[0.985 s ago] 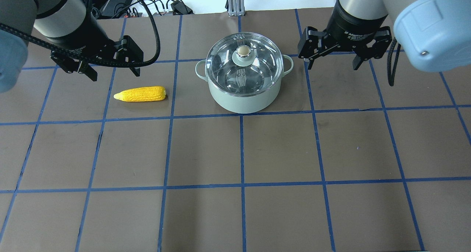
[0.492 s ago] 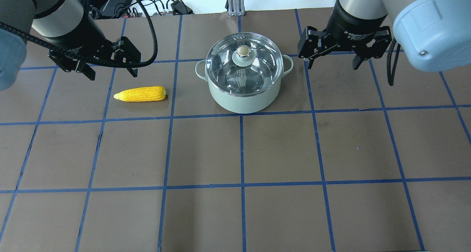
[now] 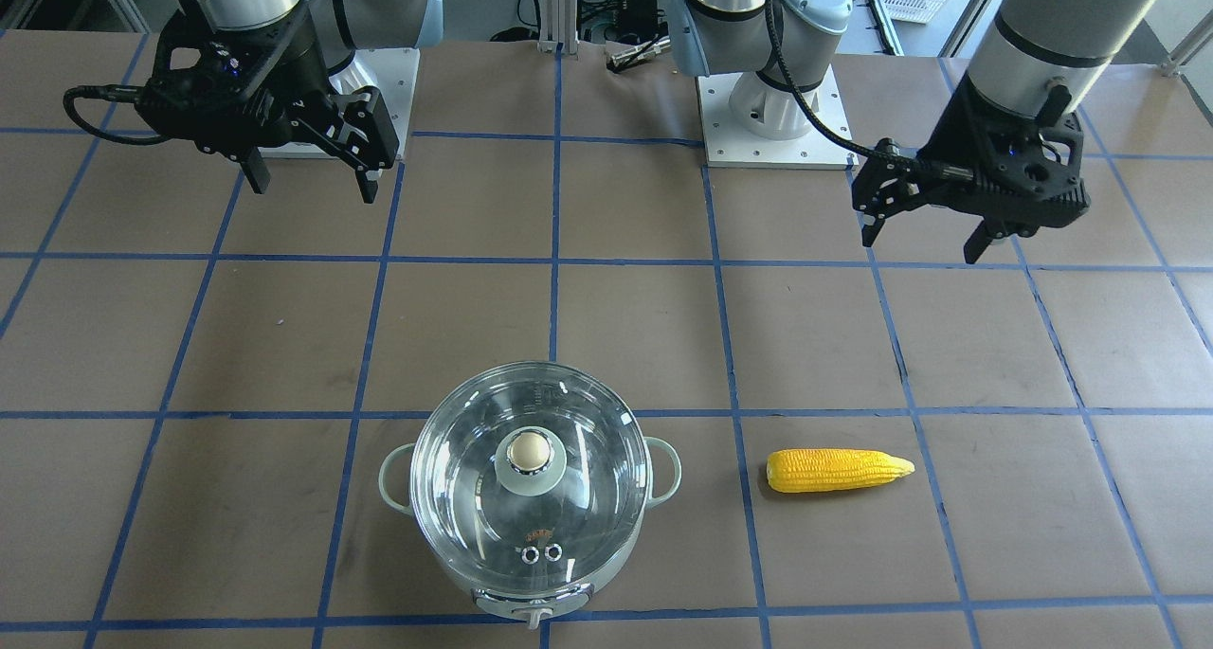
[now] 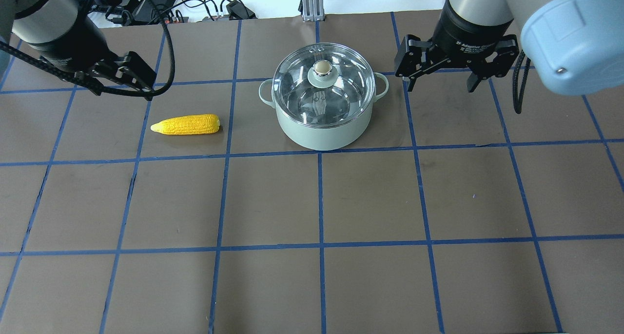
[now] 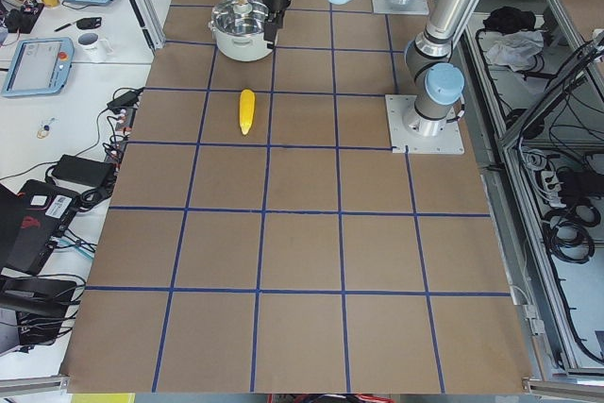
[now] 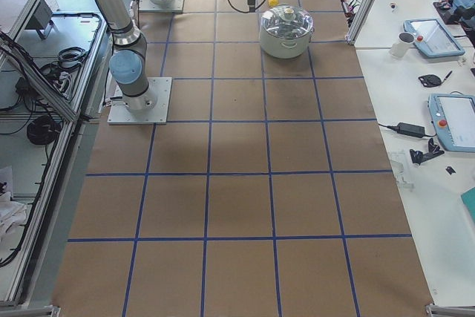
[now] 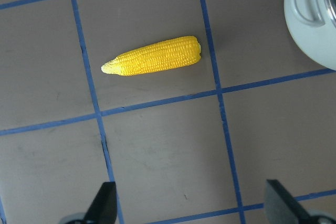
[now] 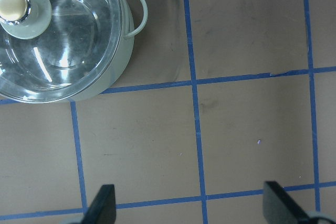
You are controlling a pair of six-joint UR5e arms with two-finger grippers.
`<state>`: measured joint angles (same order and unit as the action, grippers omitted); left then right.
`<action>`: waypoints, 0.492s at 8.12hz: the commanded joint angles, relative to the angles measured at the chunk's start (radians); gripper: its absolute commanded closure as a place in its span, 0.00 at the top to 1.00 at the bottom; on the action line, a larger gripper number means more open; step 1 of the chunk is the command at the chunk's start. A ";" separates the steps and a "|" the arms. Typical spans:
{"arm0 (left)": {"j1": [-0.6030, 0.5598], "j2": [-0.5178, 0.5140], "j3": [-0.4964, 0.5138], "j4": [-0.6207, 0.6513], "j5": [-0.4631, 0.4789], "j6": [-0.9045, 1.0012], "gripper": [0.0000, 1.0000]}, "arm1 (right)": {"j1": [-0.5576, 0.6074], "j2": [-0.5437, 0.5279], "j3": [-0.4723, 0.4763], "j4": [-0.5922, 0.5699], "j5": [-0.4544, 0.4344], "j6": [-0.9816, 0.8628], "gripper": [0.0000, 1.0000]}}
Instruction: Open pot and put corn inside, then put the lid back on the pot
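Observation:
The pale green pot point(image 4: 324, 131) stands at the table's back middle with the glass lid point(image 4: 341, 88) seated on it, beige knob point(image 4: 321, 68) up. The yellow corn point(image 4: 185, 125) lies flat on the table left of the pot, its point away from the pot. My left gripper point(image 4: 123, 92) is open and empty, hanging above the table near the corn; its wrist view shows the corn point(image 7: 152, 56) and the pot's edge point(image 7: 312, 19). My right gripper point(image 4: 440, 83) is open and empty, above the table right of the pot point(image 8: 119, 61).
The brown table top carries a grid of blue tape lines point(image 4: 320, 202). Cables and boxes point(image 4: 161, 5) lie beyond the table's back edge. The arm bases point(image 3: 772, 109) stand on plates on the robot's side of the table.
My left gripper has moved left and a little back, nearer to the corn. The right gripper, pot, lid and corn have not moved.

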<state>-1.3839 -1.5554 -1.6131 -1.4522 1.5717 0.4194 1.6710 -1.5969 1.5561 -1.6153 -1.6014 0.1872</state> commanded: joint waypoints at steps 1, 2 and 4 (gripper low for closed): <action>0.049 -0.075 -0.008 0.120 -0.010 0.359 1.00 | -0.001 0.000 -0.001 0.000 0.002 0.000 1.00; 0.049 -0.107 -0.008 0.136 -0.059 0.477 1.00 | -0.001 0.000 -0.001 0.000 -0.002 0.000 1.00; 0.049 -0.179 -0.010 0.174 -0.105 0.750 1.00 | -0.001 0.000 -0.001 0.000 -0.005 0.000 1.00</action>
<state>-1.3356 -1.6686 -1.6218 -1.3218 1.5060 0.9189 1.6705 -1.5969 1.5556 -1.6154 -1.6031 0.1871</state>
